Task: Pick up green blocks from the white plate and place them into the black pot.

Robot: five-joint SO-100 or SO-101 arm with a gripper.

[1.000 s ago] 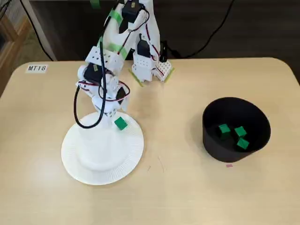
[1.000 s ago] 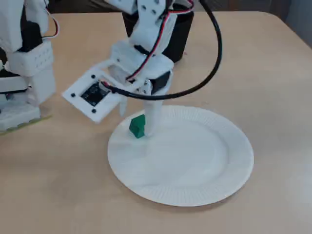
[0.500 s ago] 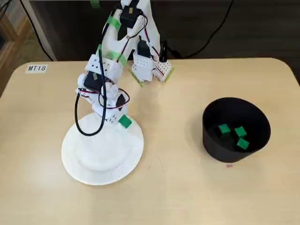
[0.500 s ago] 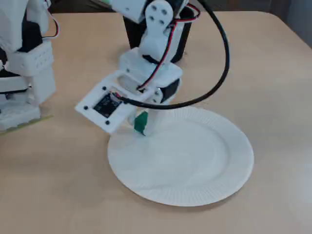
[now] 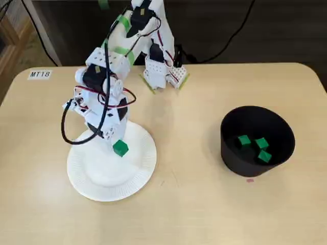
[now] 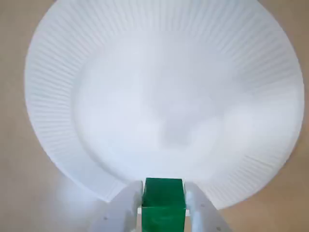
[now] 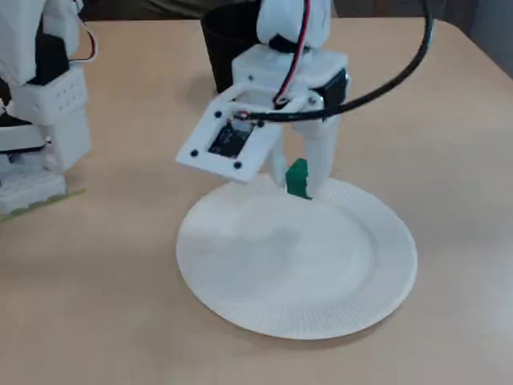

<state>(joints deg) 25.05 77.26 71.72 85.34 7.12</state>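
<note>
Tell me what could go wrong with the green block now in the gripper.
The white gripper pinches the small green cube near its fingertips; it may slip during the swing to the round black pot. The pot's wall stands tall, so a low carry could knock it. The looping black cable hangs near the white paper plate and might drag it.

lab, worktable (image 5: 194, 204), label "mt18" (image 5: 40, 74)
</note>
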